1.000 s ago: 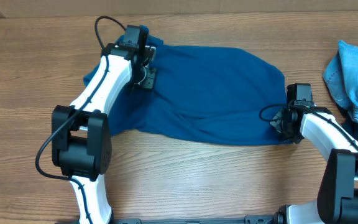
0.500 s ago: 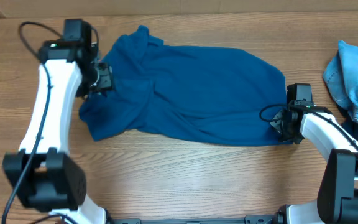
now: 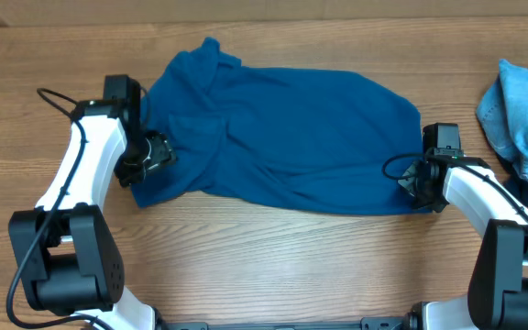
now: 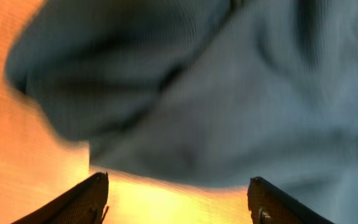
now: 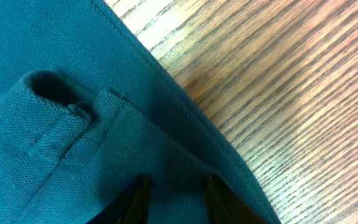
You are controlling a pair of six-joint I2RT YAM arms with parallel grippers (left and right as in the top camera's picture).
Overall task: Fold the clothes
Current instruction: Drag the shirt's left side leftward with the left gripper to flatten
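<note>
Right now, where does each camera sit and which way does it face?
Overhead: above the table, looking straight down on the blue shirt; both arms show.
Left wrist: on the left arm, facing the shirt's edge past the open left gripper.
Right wrist: on the right arm, close on the cloth under the right gripper.
Shared: all three see the shirt and wood.

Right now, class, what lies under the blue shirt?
The wooden table shows around the blue shirt. The right end effector rests part open near its edge. Anything beneath the cloth is covered.
</note>
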